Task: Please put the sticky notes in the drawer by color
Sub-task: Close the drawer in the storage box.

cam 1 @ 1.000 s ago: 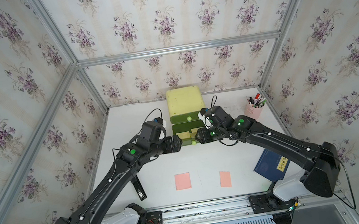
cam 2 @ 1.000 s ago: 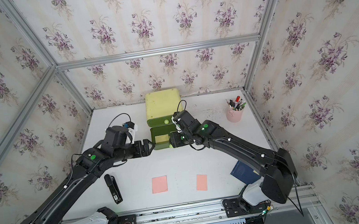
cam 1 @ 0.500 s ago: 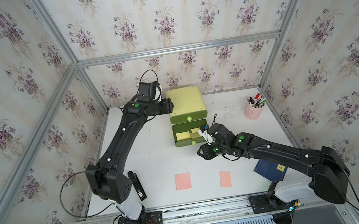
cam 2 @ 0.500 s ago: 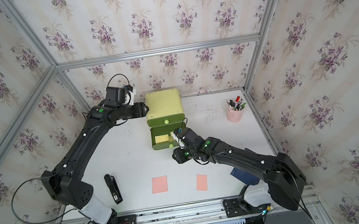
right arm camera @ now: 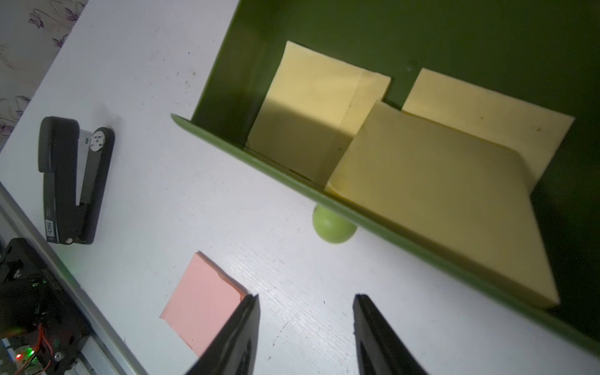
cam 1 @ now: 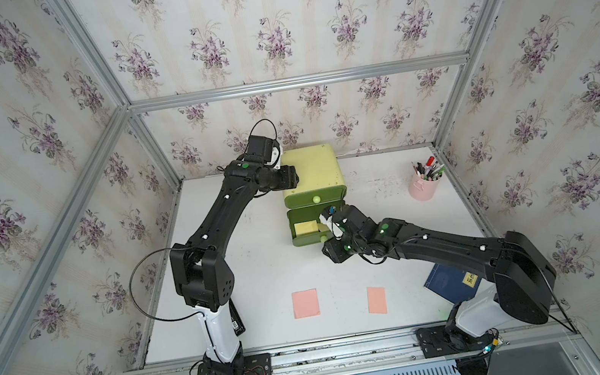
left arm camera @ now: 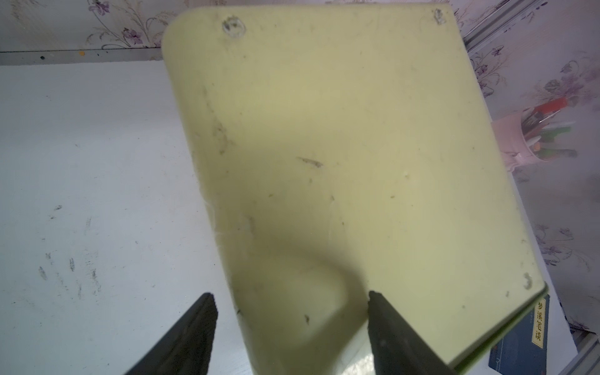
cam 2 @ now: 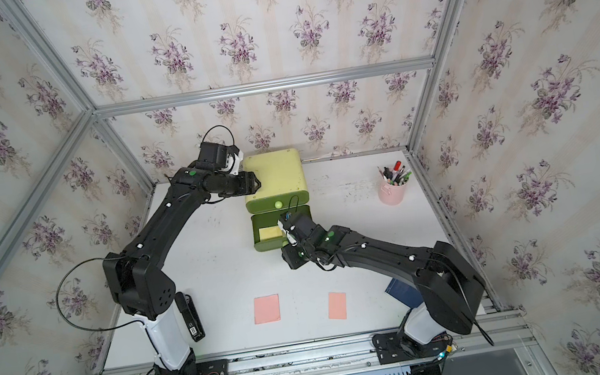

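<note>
The drawer point(cam 1: 310, 171) point(cam 2: 274, 174) is a pale yellow-green chest at the back of the table. One of its green trays point(cam 1: 317, 234) is pulled out, with three yellow sticky notes point(right arm camera: 438, 194) in it, one leaning on the front wall above the knob point(right arm camera: 334, 229). Two salmon pink sticky notes point(cam 1: 305, 303) point(cam 1: 376, 299) lie flat near the front edge. My left gripper point(left arm camera: 290, 295) point(cam 1: 295, 177) stands open astride the chest's upper left edge. My right gripper point(right arm camera: 306, 297) point(cam 1: 329, 253) hangs open and empty over bare table in front of the tray, near a pink note point(right arm camera: 201, 298).
A pink pen cup point(cam 1: 424, 187) stands at the back right. A dark blue booklet point(cam 1: 451, 281) lies at the front right, partly under my right arm. A black stapler point(cam 1: 235, 321) point(right arm camera: 71, 181) lies at the front left. Wallpapered walls close three sides.
My left arm swung from the tray's front over to the chest's back-left top edge. My right gripper came down and stays close to the tray's front.
</note>
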